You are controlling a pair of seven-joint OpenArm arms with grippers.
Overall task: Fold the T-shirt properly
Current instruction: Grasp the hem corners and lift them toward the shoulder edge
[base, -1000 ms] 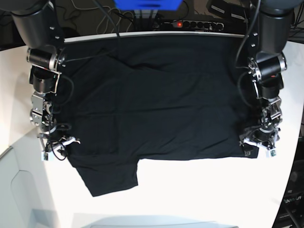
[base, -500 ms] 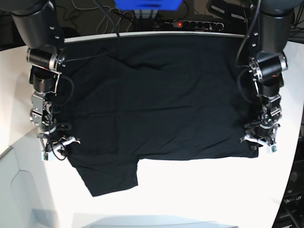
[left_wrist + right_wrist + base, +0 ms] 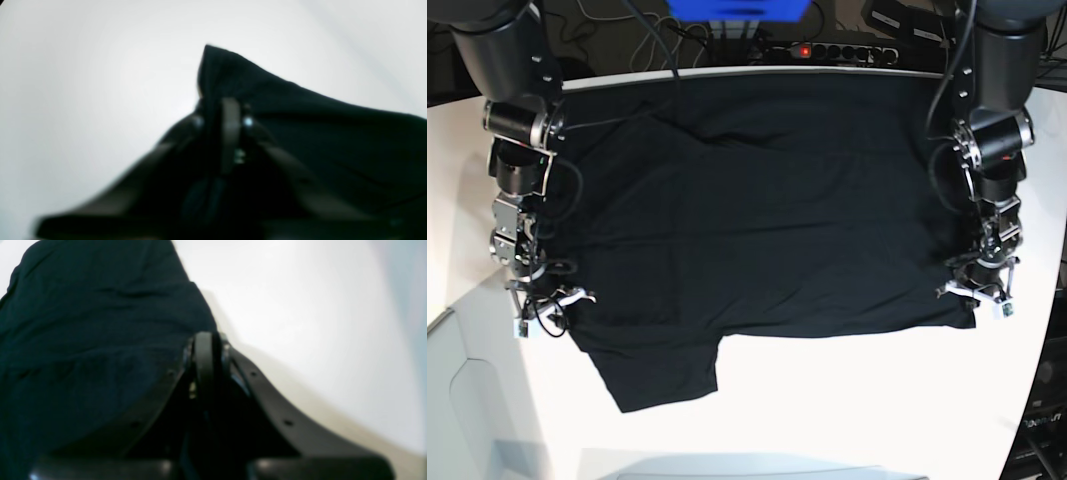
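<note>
The black T-shirt (image 3: 757,220) lies spread flat across the white table (image 3: 857,400), with one sleeve (image 3: 657,375) sticking out toward the front left. My left gripper (image 3: 977,298) is at the shirt's front right corner. In the left wrist view the left gripper (image 3: 230,106) is shut on that corner, and the cloth (image 3: 333,133) tents up around the fingers. My right gripper (image 3: 535,305) sits at the shirt's left edge above the sleeve. In the right wrist view the right gripper (image 3: 204,340) is shut, with the cloth edge (image 3: 83,323) running into its tips.
A power strip (image 3: 827,50) with a red light, cables and a blue object (image 3: 737,8) lie beyond the table's far edge. The table's rounded front left edge (image 3: 452,320) is close to the right arm. Bare white table lies in front of the hem.
The left gripper has closed on the shirt's front right corner, pulling the corner slightly to the right. The right arm has not moved.
</note>
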